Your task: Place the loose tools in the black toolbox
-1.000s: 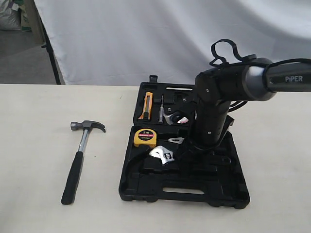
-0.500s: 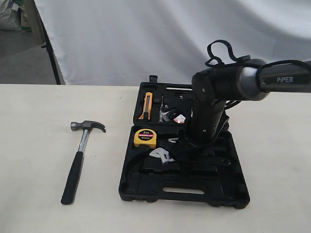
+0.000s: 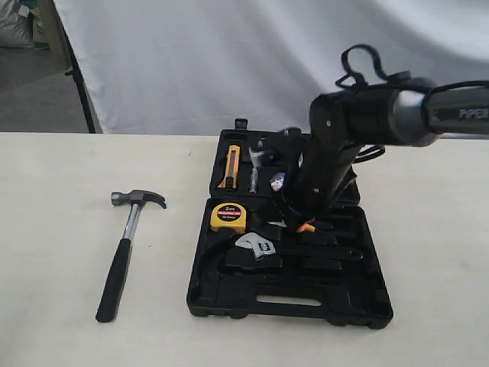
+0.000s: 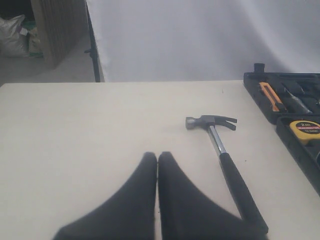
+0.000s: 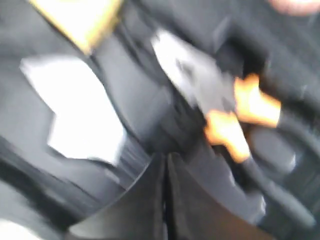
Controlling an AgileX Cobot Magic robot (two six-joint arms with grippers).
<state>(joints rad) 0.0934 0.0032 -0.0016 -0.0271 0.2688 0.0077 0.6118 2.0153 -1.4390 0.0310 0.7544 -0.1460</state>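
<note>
Pale cream table (image 3: 61,321) filled lower part of exterior view; surface matte, plain. White cloth backdrop (image 3: 191,61) hung behind far edge, softly creased, reaching down to tabletop level. Black pole (image 3: 82,95) slanted along cloth's left border. Left of pole: grey floor (image 3: 34,103), white sack (image 3: 11,23) in far corner. Left wrist view showed brown wooden panel (image 4: 57,30) just beside sack. Light was even, diffuse; shadows on table short, faint.
</note>
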